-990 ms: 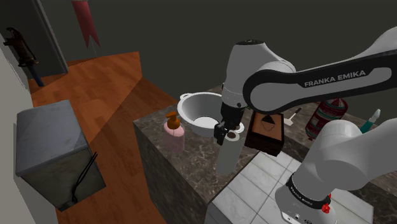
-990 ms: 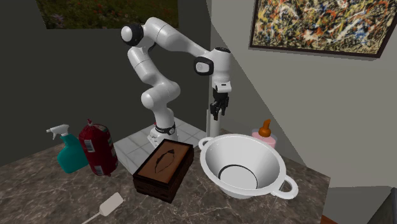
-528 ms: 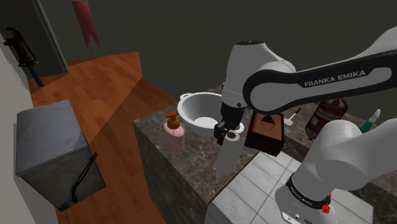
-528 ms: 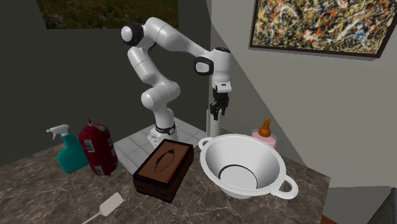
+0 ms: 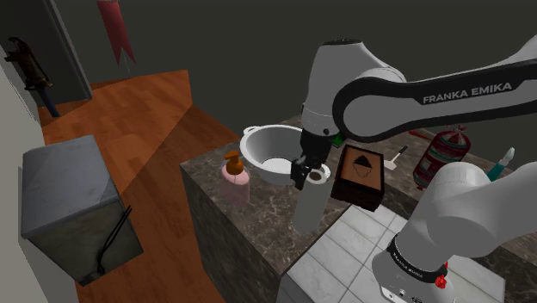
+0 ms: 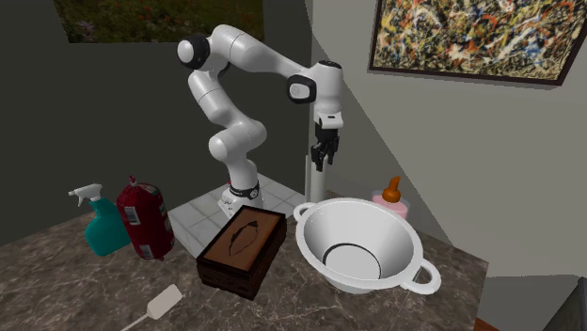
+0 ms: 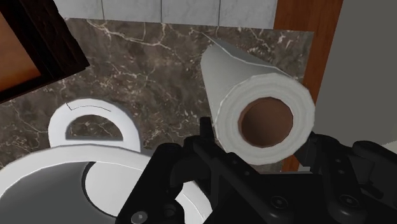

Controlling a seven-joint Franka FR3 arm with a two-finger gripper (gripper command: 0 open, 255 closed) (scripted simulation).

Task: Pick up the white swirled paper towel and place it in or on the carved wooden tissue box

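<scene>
Dark marbled surface beneath a splattered painting. From the second exterior view's left stand a teal spray bottle, a red canister, the carved tissue box, a white two-handled bowl and a pink soap dispenser. Behind the bowl the paper towel roll rises as a thin upright column, near the box but apart from it, with the claw at its top. The wrist view gives that top end-on, a brown hollow core with black fingers clamped either side. The shoulder view adds a wooden floor and a grey bin.
</scene>
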